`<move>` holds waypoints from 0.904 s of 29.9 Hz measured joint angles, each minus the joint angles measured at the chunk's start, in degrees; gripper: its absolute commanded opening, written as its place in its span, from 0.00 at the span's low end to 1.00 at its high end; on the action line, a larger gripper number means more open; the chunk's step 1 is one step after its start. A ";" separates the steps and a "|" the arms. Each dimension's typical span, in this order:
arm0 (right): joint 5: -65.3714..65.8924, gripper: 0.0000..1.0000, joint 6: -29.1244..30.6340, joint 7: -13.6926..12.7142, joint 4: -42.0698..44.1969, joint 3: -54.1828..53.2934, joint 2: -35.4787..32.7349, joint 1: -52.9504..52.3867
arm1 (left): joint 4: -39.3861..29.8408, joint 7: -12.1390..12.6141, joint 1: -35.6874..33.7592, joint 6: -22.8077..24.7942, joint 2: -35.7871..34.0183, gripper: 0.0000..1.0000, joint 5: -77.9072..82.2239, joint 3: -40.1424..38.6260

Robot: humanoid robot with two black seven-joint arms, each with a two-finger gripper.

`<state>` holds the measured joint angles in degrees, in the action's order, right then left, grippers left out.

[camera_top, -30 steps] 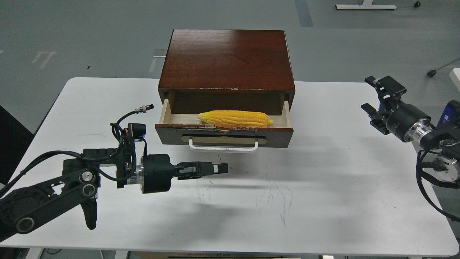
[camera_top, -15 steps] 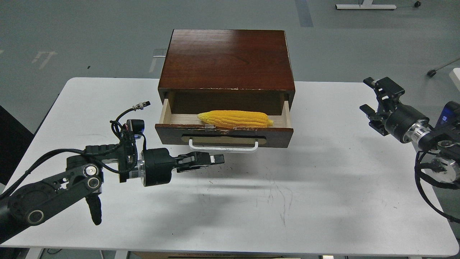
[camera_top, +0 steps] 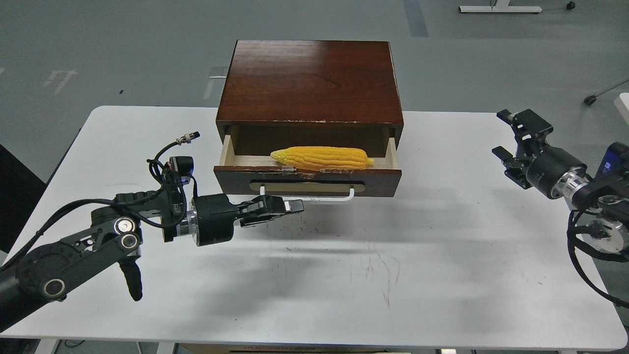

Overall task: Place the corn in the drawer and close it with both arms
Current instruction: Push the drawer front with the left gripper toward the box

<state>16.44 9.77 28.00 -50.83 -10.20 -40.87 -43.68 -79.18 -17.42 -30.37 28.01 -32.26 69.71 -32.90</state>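
The yellow corn [camera_top: 322, 157] lies lengthwise inside the drawer [camera_top: 383, 184], which stands partly open from the dark brown cabinet [camera_top: 309, 81]. My left gripper [camera_top: 292, 206] is shut and empty. Its tip is right at the drawer front, against the left part of the white bar handle [camera_top: 329, 198]. My right gripper [camera_top: 506, 135] is open and empty. It hovers over the table's right side, well away from the drawer.
The white table [camera_top: 442, 246] carries the cabinet at its back middle. My left arm's cables [camera_top: 167, 162] stick up just left of the drawer. The table's right edge runs under my right arm.
My left gripper has moved forward to the handle. The drawer has slid a little way in, with the corn in it. My right gripper has barely shifted.
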 measured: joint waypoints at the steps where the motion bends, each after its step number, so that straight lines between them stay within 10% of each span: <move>1: 0.00 0.98 0.00 0.00 -0.01 0.00 0.00 0.07 | 0.38 0.00 -0.07 0.00 0.16 0.00 -0.02 -0.07; 27: -0.04 0.98 0.00 0.00 -0.14 -0.05 0.00 0.96 | 6.20 -0.01 -2.05 -2.96 0.90 0.00 -0.27 -1.03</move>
<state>16.40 9.76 28.00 -50.96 -10.25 -40.87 -42.72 -72.98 -17.44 -32.42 25.04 -31.35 69.45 -33.94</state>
